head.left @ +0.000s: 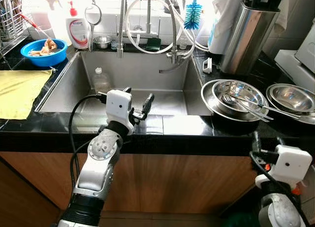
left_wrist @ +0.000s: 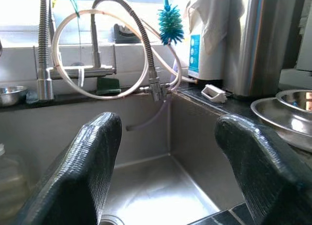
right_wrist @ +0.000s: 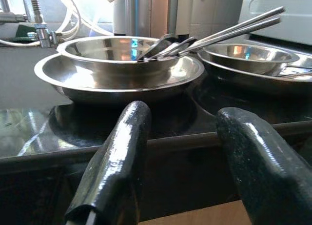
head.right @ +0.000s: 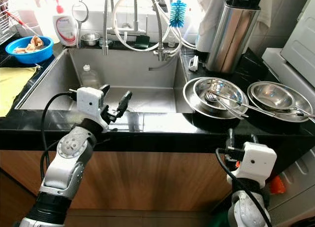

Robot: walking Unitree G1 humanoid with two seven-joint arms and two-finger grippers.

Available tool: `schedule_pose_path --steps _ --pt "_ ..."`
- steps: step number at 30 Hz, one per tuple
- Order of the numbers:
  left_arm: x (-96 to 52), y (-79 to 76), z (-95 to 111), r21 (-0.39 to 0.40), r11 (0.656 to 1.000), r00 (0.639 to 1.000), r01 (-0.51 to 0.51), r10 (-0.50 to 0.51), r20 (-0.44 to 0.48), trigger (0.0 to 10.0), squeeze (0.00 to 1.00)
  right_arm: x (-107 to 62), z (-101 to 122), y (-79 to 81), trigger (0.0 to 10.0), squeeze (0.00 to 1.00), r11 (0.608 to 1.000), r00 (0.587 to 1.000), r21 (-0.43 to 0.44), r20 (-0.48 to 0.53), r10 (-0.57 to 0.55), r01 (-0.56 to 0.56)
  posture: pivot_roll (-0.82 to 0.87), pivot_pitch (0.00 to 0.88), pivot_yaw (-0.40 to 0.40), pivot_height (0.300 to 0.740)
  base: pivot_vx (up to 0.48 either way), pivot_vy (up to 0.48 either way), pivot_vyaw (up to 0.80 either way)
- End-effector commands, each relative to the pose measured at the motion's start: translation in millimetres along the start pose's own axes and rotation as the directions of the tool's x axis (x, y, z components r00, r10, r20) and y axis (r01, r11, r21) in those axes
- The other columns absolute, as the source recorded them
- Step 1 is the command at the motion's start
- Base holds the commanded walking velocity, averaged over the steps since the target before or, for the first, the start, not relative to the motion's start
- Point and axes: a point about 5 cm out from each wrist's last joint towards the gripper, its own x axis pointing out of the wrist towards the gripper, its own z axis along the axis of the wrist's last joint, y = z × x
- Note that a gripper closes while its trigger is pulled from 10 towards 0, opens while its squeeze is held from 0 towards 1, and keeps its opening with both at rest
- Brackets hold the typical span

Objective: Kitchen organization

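Note:
A steel sink (head.left: pixel 147 69) is set into the black counter, and a clear plastic bottle (head.left: pixel 101 80) stands in its left part. My left gripper (head.left: pixel 138 100) hovers over the sink's front rim, open and empty, with its fingers (left_wrist: pixel 92 166) pointing toward the faucet (left_wrist: pixel 146 54). To the right of the sink, a steel bowl sits in a steel plate (head.left: pixel 211 105) with long utensils (head.left: pixel 251 108) lying in it. A second steel bowl (head.left: pixel 291 96) stands further right. My right gripper (head.left: pixel 267 142) is at the counter's front edge, open and empty, facing the stacked dishes (right_wrist: pixel 122 73).
A blue bowl (head.left: pixel 43 52) with scraps and a yellow cloth (head.left: pixel 19 89) lie on the left counter. A soap bottle (head.left: pixel 78 30), a small steel cup (head.left: pixel 102 41) and a blue bottle brush (head.left: pixel 193 14) line the back. A tall steel holder (head.left: pixel 246 35) stands behind the dishes.

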Motion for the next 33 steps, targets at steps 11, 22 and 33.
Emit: schedule_pose_path --steps 11,22,33 --pt "-4.6 -8.1 -4 0.041 0.998 0.999 0.039 -0.039 -0.01 10.0 0.0 20.7 12 6.9 10.0 0.0 0.995 0.995 0.067 0.064 0.076 -0.08 0.02 0.0 -0.046 0.74 0.0 0.0 0.0" --pt "-1.3 -4.4 -2 0.056 0.998 1.0 0.021 -0.021 -0.003 10.0 0.0 35.3 22 2.4 10.0 0.0 0.998 0.994 0.047 0.105 0.043 -0.048 0.03 0.0 -0.049 0.74 0.0 0.0 0.0" --pt "0.6 -3.1 -2 0.061 0.998 1.0 0.025 -0.024 -0.008 10.0 0.0 24.3 20 -6.0 10.0 0.0 0.999 0.996 0.045 0.084 -0.01 0.006 0.02 0.0 -0.041 0.74 0.0 0.0 0.0"
